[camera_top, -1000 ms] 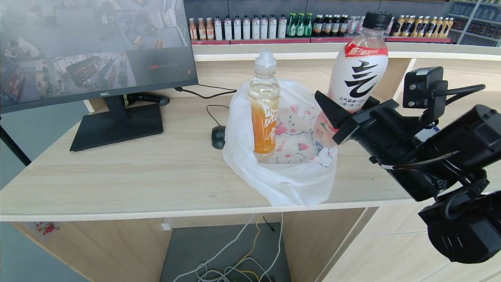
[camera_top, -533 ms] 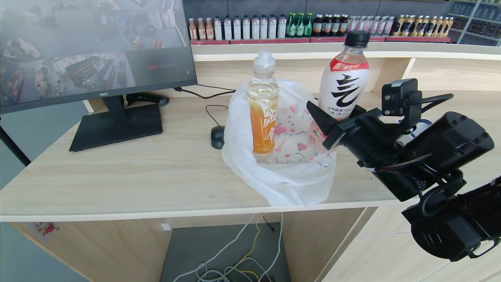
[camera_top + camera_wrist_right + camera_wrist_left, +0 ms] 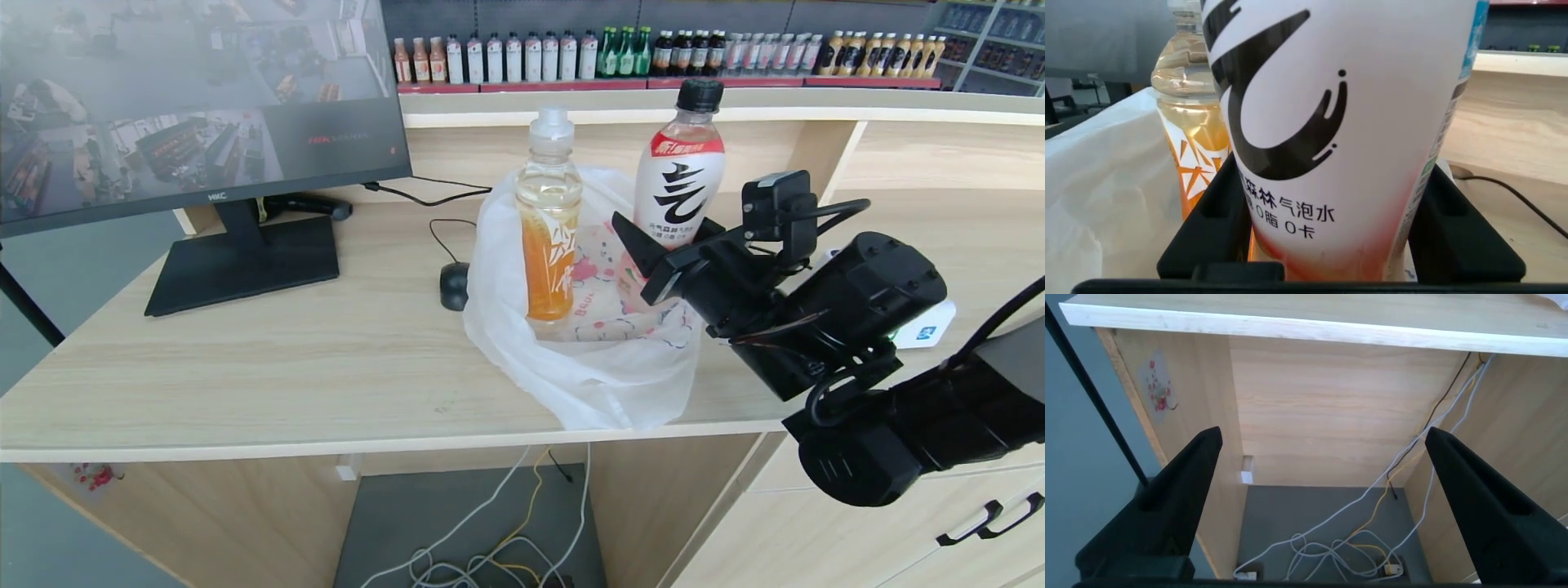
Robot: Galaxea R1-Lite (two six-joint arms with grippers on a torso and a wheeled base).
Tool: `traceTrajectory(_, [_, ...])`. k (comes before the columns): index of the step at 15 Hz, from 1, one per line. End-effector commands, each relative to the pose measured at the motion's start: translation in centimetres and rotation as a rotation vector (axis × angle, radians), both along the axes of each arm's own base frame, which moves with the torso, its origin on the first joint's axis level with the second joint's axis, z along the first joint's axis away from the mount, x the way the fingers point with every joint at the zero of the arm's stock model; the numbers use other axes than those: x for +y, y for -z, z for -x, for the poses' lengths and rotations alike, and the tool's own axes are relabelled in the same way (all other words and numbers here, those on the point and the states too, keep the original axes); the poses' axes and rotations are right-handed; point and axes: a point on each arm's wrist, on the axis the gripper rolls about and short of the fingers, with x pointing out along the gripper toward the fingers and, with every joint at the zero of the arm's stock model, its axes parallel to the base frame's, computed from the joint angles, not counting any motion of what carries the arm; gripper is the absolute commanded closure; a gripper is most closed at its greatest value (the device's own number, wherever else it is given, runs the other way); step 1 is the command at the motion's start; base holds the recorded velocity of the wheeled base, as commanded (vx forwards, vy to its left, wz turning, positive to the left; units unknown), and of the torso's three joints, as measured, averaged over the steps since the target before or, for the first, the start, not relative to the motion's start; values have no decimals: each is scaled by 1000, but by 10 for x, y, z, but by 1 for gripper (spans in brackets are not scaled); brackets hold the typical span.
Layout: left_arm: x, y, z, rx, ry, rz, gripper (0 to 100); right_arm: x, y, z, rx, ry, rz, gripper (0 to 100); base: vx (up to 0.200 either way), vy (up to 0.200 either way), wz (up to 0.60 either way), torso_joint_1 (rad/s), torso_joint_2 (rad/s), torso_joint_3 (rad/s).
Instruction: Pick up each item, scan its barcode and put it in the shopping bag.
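Fig.: my R claw (image 3: 665,249) clamped on upright white-label bottle (image 3: 679,184). Shopping bag (image 3: 502,318) mouth just below claw; orange-drink bottle (image 3: 549,237) stands in bag, beside it. L claw (image 3: 1323,445) spread wide, empty.

We see the shopping bag (image 3: 571,367) mouth half taken: an orange bottle (image 3: 549,245) stands upright in its left part. The right part is open, and the right gripper (image 3: 671,255) clamps the white-label bottle (image 3: 679,192) over it. The mouse (image 3: 455,286) sits just beside the bag's left. The monitor (image 3: 196,106) and its base (image 3: 245,265) block back-left. Bare counter (image 3: 286,367) runs in front of them. A raised ledge (image 3: 490,102) walls the back. A white device (image 3: 927,331) sits right of the bag. The left gripper (image 3: 1323,506), fingers spread wide, is held higher than the counter top, in front of it, with loose cables (image 3: 1355,539) ahead.
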Motion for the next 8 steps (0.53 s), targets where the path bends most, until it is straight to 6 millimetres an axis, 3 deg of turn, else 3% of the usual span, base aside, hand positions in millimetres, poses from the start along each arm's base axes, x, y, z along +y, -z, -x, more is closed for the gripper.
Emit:
traceTrajectory(1, [0, 0, 0, 0, 0, 0, 0, 6, 12, -9, 21, -3, 13, 100, 0, 0, 0, 0, 0, 0])
traceTrajectory(8, [0, 0, 0, 0, 0, -2, 0, 13, 33, -23, 64, -2, 36, 100, 0, 0, 0, 0, 0, 0])
